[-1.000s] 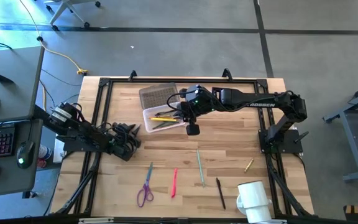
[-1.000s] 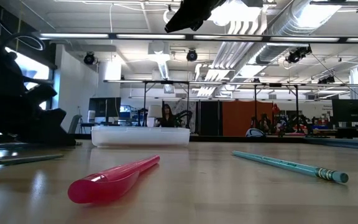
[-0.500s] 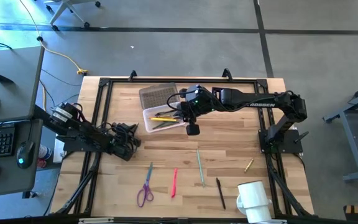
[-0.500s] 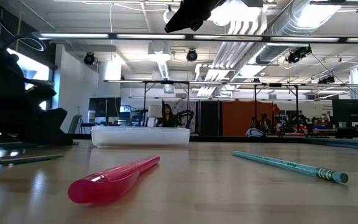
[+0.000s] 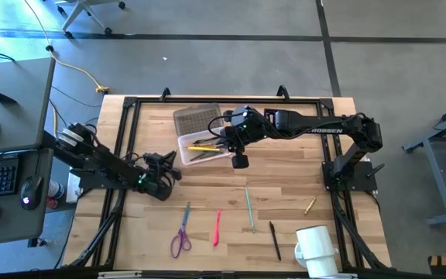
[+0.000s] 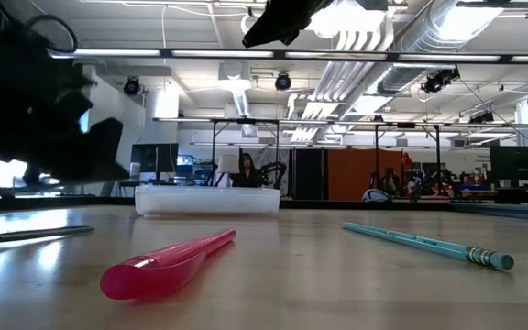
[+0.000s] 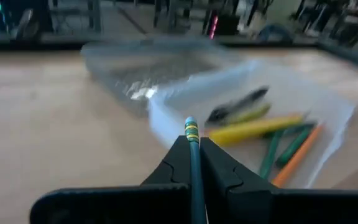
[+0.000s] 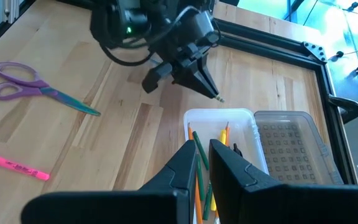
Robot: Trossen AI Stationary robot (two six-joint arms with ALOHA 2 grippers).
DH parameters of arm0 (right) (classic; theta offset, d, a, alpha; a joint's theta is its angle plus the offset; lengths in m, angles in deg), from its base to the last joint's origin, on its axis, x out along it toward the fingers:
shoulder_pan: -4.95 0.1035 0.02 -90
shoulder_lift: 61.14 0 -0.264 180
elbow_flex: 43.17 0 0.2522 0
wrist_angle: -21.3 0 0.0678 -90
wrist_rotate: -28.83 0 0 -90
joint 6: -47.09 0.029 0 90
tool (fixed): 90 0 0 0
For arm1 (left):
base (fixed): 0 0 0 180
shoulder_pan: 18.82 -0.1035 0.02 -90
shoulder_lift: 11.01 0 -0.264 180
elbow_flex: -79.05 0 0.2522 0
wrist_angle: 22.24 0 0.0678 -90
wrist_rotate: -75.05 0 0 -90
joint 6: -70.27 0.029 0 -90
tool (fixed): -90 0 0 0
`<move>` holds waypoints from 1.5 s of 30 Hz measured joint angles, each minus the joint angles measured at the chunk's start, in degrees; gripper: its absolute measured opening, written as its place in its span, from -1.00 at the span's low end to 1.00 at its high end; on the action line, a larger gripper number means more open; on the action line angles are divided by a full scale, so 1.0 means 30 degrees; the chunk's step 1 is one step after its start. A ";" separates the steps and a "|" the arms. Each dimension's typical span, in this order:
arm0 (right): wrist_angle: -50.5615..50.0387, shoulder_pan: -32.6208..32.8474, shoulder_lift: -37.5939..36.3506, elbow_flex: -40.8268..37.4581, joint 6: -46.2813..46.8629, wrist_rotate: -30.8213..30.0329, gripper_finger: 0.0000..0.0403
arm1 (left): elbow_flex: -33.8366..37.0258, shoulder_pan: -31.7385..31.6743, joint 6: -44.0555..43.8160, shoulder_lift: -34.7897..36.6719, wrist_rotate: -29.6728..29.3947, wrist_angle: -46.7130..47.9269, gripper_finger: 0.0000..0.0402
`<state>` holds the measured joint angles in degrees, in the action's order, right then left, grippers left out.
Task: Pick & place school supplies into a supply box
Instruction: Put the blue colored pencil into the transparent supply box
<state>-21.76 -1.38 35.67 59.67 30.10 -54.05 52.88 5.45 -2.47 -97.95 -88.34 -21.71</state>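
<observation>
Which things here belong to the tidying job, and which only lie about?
Job: clear plastic supply box; purple-handled scissors; pink pen; teal pencil; black pen; green pencil in left tool.
Lying about: white mug; grey textured rectangle.

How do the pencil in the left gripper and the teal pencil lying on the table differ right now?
The held pencil is clamped in the shut left gripper, raised off the wood; the teal pencil lies flat and untouched. The held one is beside the supply box; the teal one lies farther off, between pink pen and black pen.

left claw holds a pencil beside the supply box.
</observation>
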 joint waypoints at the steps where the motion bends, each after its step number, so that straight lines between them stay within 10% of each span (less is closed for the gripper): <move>1: 0.0000 -0.0005 0.0001 0.0000 0.0003 0.0000 -0.86 | -0.0210 -0.0026 0.0695 0.0336 -0.0252 -0.0058 -0.81; 13: -0.0015 0.0000 0.0004 0.0000 0.0011 -0.0007 -0.86 | -0.4641 -0.5344 1.1898 0.2558 0.8135 -0.0140 -0.78; 24: -0.0728 0.0000 0.0004 0.0000 0.1657 -0.0429 -0.86 | -0.7986 -1.0773 1.6737 -0.1042 1.4065 -0.0233 -0.79; 45: -0.5377 0.0022 0.0004 0.0000 0.2657 -0.4209 -0.91 | -1.3383 -1.2466 2.0902 -0.7001 1.6311 -0.1984 -0.42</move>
<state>-37.89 -1.31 35.68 59.67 38.08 -66.68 12.74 -31.95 60.23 -118.95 -39.41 -27.66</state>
